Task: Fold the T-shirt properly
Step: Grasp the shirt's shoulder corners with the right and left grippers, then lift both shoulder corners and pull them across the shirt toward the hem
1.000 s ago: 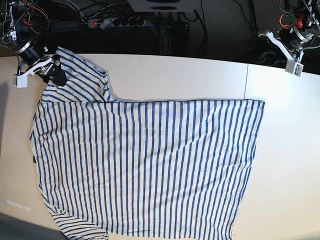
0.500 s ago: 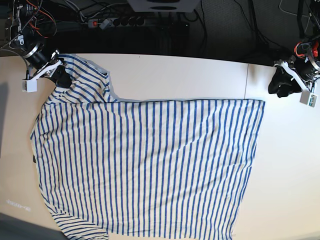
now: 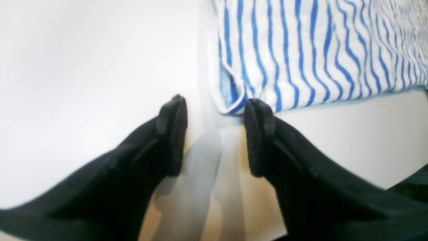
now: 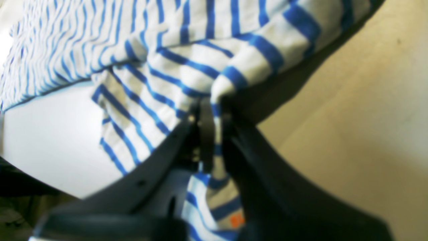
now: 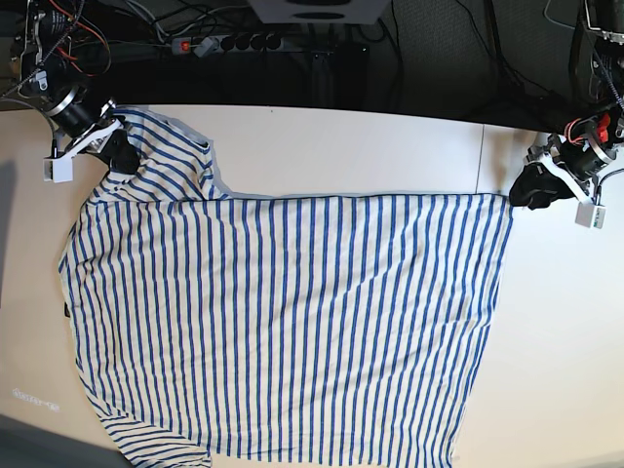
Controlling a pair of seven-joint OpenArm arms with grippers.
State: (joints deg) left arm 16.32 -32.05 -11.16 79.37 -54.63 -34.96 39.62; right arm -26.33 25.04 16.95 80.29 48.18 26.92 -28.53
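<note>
Left wrist view: the left gripper (image 3: 214,134) has its fingers (image 3: 174,134) released, the T-shirt (image 3: 301,50) corner just ahead.

Right wrist view: the right gripper (image 4: 212,134) pinches a soft fold.

Base view: the light, limp T-shirt (image 5: 292,322) lies on the surface (image 5: 341,146); corners seem the best holds.

Your T-shirt (image 5: 292,322) lies flat on the table (image 5: 390,146). Right gripper (image 5: 115,148) sits on its far-left sleeve; left gripper (image 5: 531,190) sits just beside its far-right corner.
</note>
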